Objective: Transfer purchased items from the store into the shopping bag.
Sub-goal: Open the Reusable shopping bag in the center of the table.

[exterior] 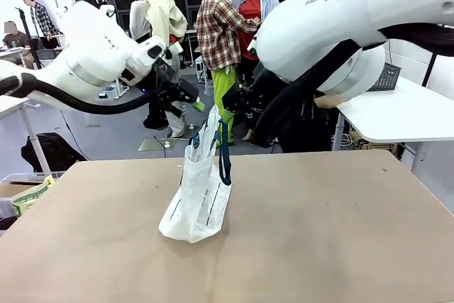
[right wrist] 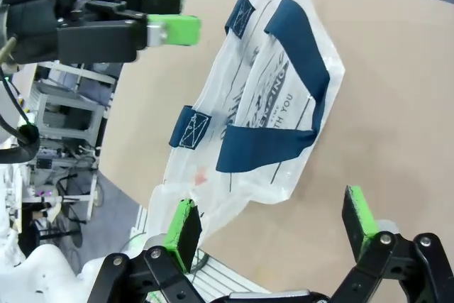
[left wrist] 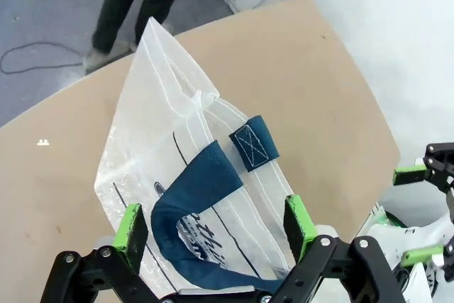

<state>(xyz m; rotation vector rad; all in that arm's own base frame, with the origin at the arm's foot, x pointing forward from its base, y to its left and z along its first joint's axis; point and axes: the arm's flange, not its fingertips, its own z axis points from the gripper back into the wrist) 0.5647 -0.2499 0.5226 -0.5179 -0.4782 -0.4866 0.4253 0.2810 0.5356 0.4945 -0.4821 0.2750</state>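
We see the shopping bag (exterior: 198,196) standing crumpled near the middle of the counter (exterior: 340,232), a little toward its left edge, blue handles drooping. Our left claw (left wrist: 214,219) and right claw (right wrist: 271,216) hang just above its mouth, one on either side, both spread wide and gripping nothing.

left tool (left wrist: 215,219) — jaws spread | right tool (right wrist: 272,216) — jaws spread | both raised

Brown table (exterior: 340,232): 1. Shopping bag (exterior: 198,196): 1. Dark blue strap handles (right wrist: 301,62): 2. Stitched strap-end patches (right wrist: 190,127), right wrist view: 2. Grippers: 2, namely left gripper (left wrist: 215,221) and right gripper (right wrist: 272,218). Green pads (right wrist: 358,211) per gripper: 2.
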